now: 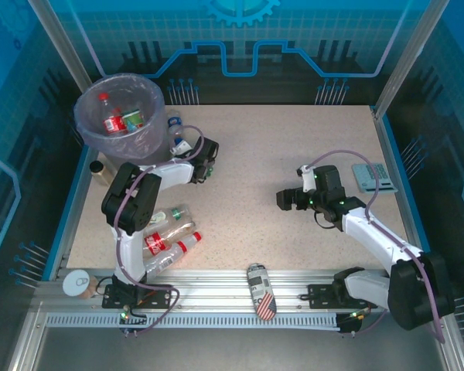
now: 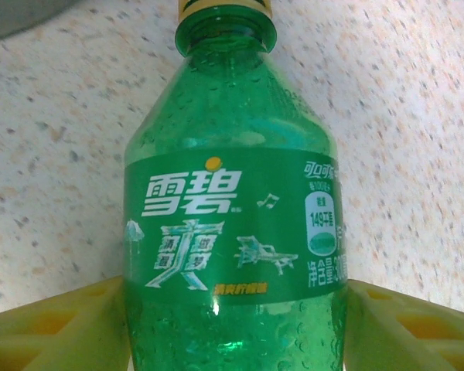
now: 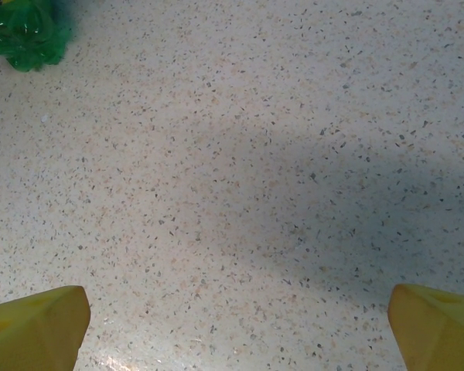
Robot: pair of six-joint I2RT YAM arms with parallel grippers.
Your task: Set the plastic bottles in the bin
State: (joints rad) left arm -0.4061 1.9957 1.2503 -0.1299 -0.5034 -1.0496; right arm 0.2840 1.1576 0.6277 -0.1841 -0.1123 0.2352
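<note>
Left gripper [image 2: 236, 325]: fingers against both flanks of green bottle [image 2: 232, 216], below the label. The bottle is on the table [image 2: 402, 116] near the bin [image 1: 83, 116]. Right gripper [image 3: 236, 317] is wide open and empty. Likely best: squeeze firmly before lifting, clear the rim, release above the bin.

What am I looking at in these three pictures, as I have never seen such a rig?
This robot has two arms bolted to a table. One picture is from above; the other two come from wrist cameras. Each arm ends in a gripper with two yellow fingers. The left gripper has a green bottle between its fingers; whether it already squeezes it, I cannot tell. The right gripper is open over the table. More plastic bottles lie on the table, and the bin at the back left holds some already. A patterned can lies at the front edge.
</note>
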